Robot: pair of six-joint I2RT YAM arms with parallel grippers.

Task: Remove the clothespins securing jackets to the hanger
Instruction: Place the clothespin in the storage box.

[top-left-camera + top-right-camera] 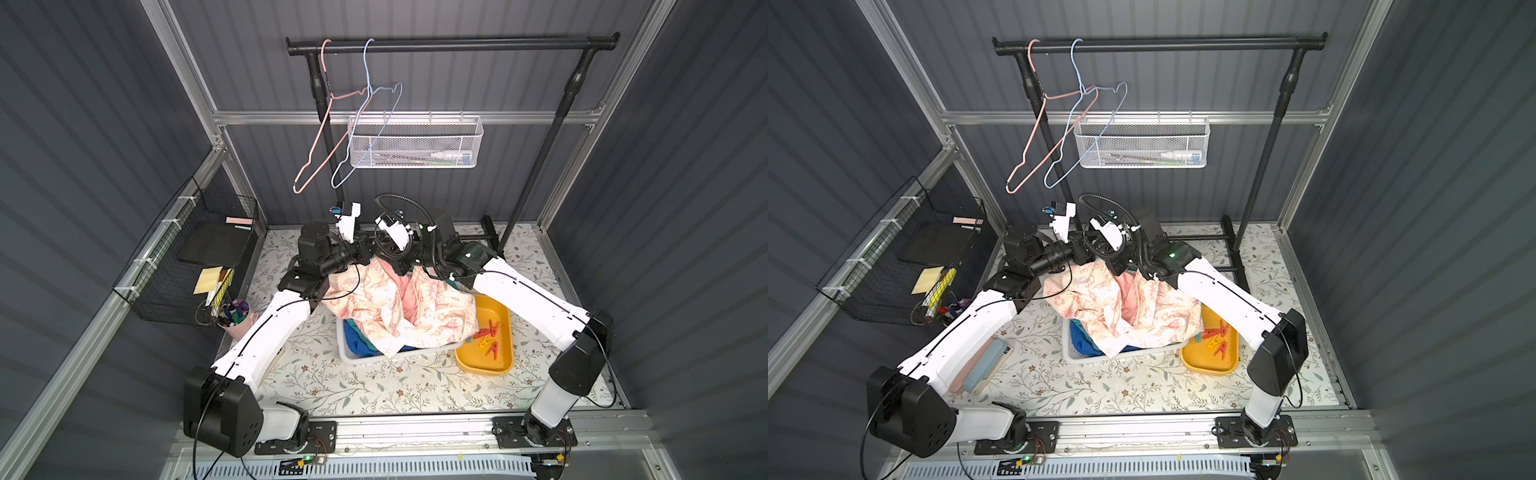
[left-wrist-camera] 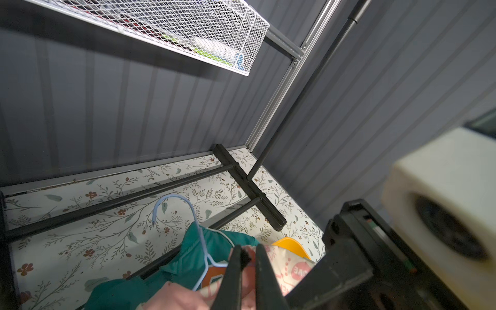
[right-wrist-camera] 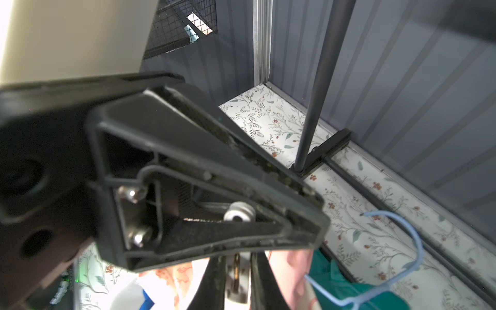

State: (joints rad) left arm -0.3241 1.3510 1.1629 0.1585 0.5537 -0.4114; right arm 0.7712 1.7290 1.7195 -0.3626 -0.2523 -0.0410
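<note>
Right tool (image 3: 236,264) grips clothespin (image 3: 238,281), hidden from above.

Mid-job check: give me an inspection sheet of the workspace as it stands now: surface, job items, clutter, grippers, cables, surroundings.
Surface: floral-print tabletop; no spills seen.
Job's things: cream floral jacket on a light-blue hanger, draped over the white basket; teal jacket beneath it; loose clothespins in the yellow tray; bare pink hanger and bare blue hanger on the rail.
Clutter: pen cup and black wire basket at the side wall.
Grippers: left gripper shut at the cream jacket, what it holds is unclear; right gripper shut on what looks like a whitish-grey clothespin.
Cables: thin black cable sags across the cream jacket.
Surroundings: grey ribbed walls; white mesh basket on the back wall.
</note>
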